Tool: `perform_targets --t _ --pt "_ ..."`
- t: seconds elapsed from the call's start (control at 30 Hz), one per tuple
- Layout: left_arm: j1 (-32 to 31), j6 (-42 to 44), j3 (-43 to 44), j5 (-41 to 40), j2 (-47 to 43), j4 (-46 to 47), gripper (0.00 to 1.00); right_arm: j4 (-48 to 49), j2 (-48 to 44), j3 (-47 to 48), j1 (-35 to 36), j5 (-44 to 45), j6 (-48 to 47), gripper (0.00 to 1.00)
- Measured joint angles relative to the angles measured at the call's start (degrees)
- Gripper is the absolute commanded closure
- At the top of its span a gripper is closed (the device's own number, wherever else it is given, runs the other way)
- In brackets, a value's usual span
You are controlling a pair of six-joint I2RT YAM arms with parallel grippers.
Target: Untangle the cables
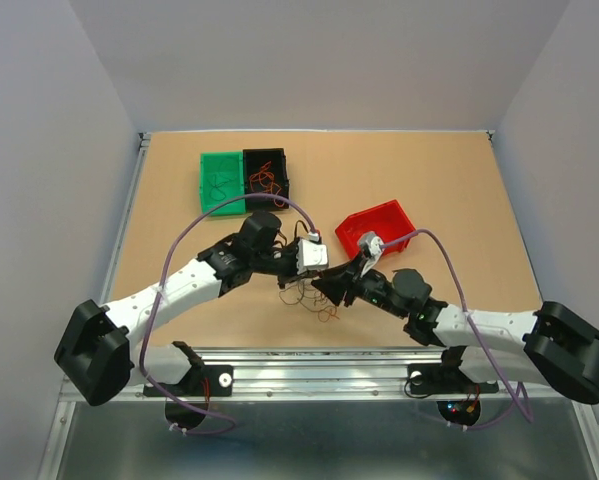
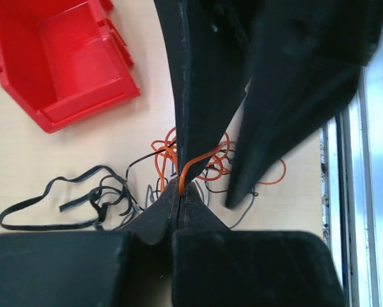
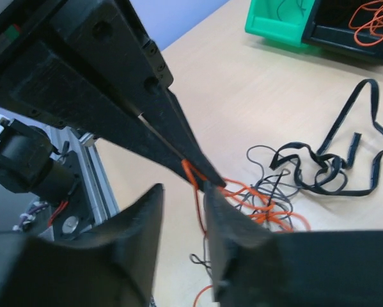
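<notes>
The cables [image 1: 309, 298] lie as a small tangle of thin orange and black wires on the table between my two grippers. My left gripper [image 2: 180, 188] is shut on one orange cable [image 2: 190, 167], which rises out of the orange loops [image 2: 223, 160]. In the right wrist view the left gripper [image 3: 207, 179] reaches in from the upper left with that orange cable [image 3: 192, 173] pinched at its tip. My right gripper [image 3: 182, 188] is open and straddles the same strand without holding it. Its fingers [image 2: 287, 96] come down from above in the left wrist view. A flat black band [image 2: 63, 198] lies beside the tangle.
A red bin [image 1: 377, 225] stands just behind the grippers. A green bin [image 1: 221, 180] and a black bin [image 1: 265, 172] holding orange wires sit at the back left. The metal rail [image 1: 309, 360] runs along the near table edge, close to the tangle.
</notes>
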Motion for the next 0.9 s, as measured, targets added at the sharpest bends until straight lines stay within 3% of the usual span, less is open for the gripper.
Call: perform_targets --t 0.07,0.27,0.8,0.9 --pt "0.02 -0.98 0.0 -1.44 -0.15 0.79 1.0 0.55 0.5 0.02 0.15 1.77 -0.63 0.43" --pt "-0.04 -4.28 0.11 -4.24 -3.67 2.32 1.0 0.96 3.02 0.02 0.46 6.47 -3.61 0.3" --pt "0.09 -9.49 6.71 -8.13 -6.97 -1.77 1.0 5.05 20.22 6.99 0.46 16.39 -7.76 0.38" --pt "0.13 -11.15 10.36 -10.78 -8.85 -2.89 1.0 5.88 21.24 7.08 0.46 17.55 -7.76 0.48"
